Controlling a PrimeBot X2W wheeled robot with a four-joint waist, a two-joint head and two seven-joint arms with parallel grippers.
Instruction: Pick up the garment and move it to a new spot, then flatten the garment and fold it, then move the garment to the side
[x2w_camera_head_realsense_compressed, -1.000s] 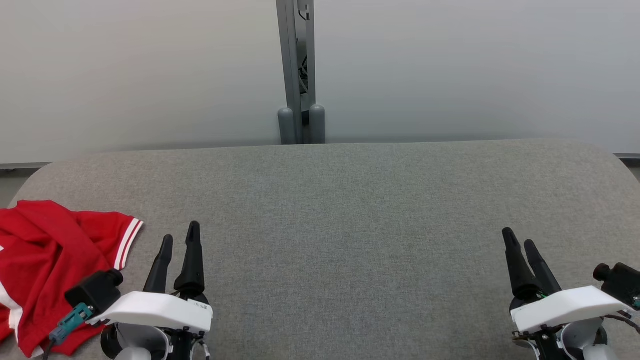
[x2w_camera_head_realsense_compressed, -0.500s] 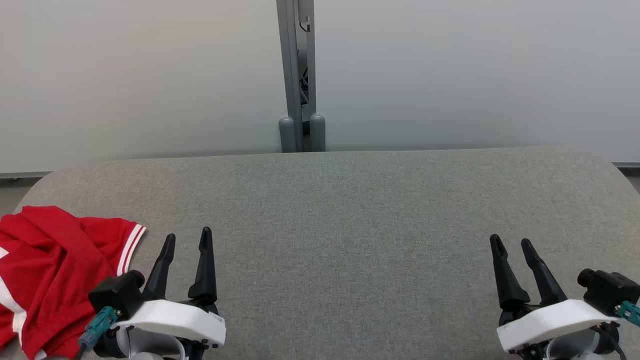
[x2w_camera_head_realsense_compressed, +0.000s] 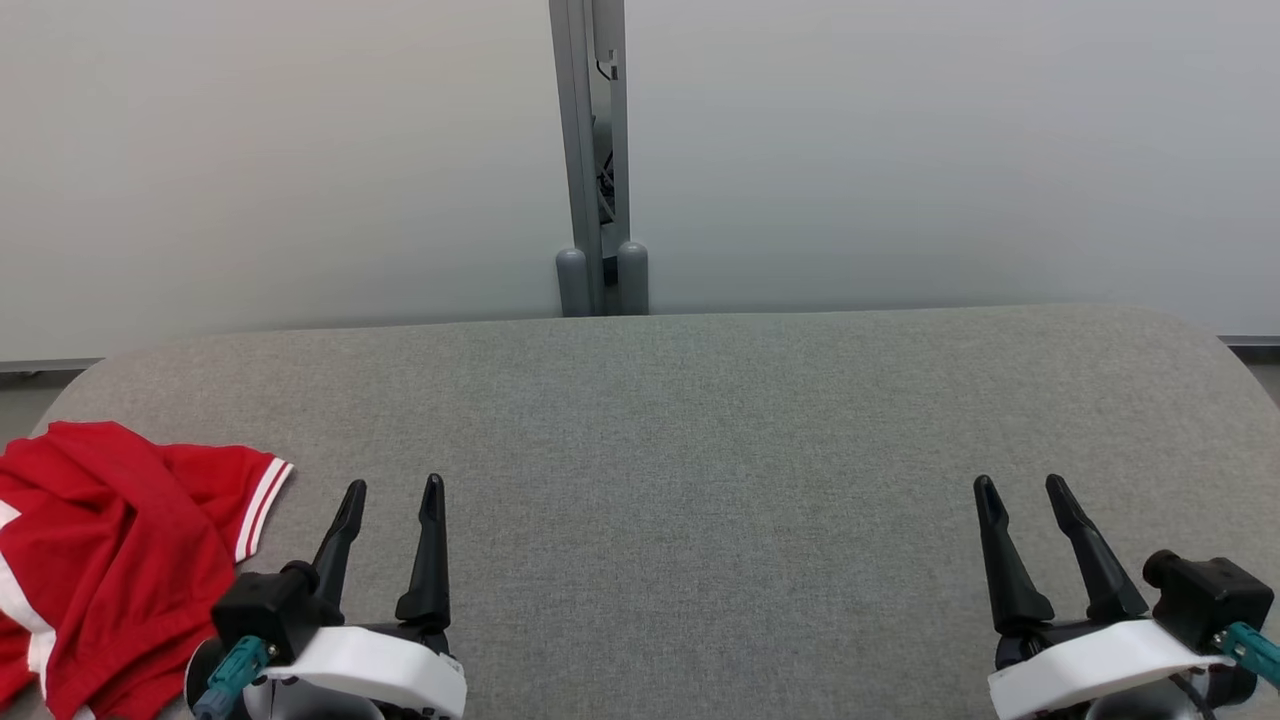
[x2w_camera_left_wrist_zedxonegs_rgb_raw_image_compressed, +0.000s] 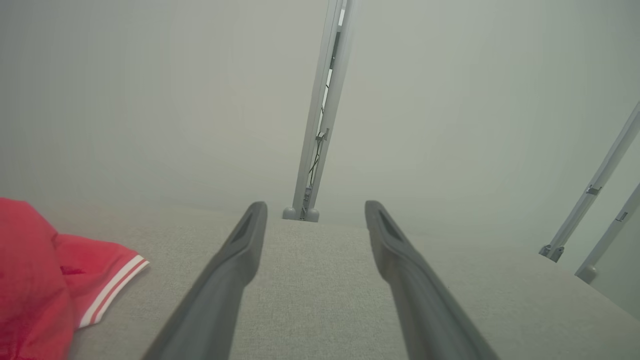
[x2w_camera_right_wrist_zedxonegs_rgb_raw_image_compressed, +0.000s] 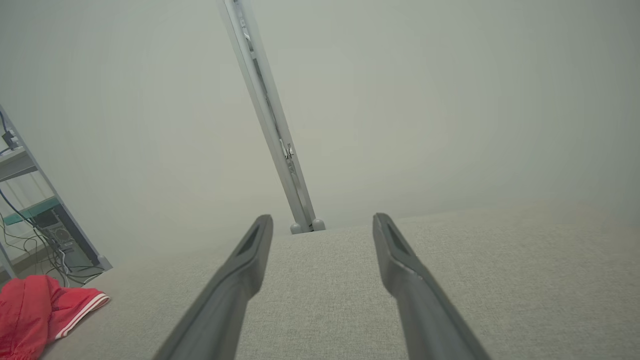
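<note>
Head view: the red garment (x2w_camera_head_realsense_compressed: 100, 560) lies crumpled at the far left end of the grey surface (x2w_camera_head_realsense_compressed: 700, 400), its white-striped cuff (x2w_camera_head_realsense_compressed: 262, 497) pointing toward the middle. The left hand (x2w_camera_head_realsense_compressed: 394, 482) hovers just beside that cuff, apart from it, fingers spread wide and nothing between them. Over at the other end, the right hand (x2w_camera_head_realsense_compressed: 1017, 480) is well away from the garment, jaws equally wide, empty too. A grey post (x2w_camera_head_realsense_compressed: 590, 150) rises behind the far edge, against a pale wall (x2w_camera_head_realsense_compressed: 950, 150).

Left wrist view: the two dark fingers (x2w_camera_left_wrist_zedxonegs_rgb_raw_image_compressed: 220, 290) frame bare fabric, with the garment bulking large at the left edge, cuff flat on the surface. On the right of this view, two slanted metal struts (x2w_camera_left_wrist_zedxonegs_rgb_raw_image_compressed: 595, 195).

Right wrist view: the garment is small and low at the left, and above it stands a rack (x2w_camera_right_wrist_zedxonegs_rgb_raw_image_compressed: 30, 210) with loose cables (x2w_camera_right_wrist_zedxonegs_rgb_raw_image_compressed: 35, 245). Nothing lies between this hand's fingers either.
</note>
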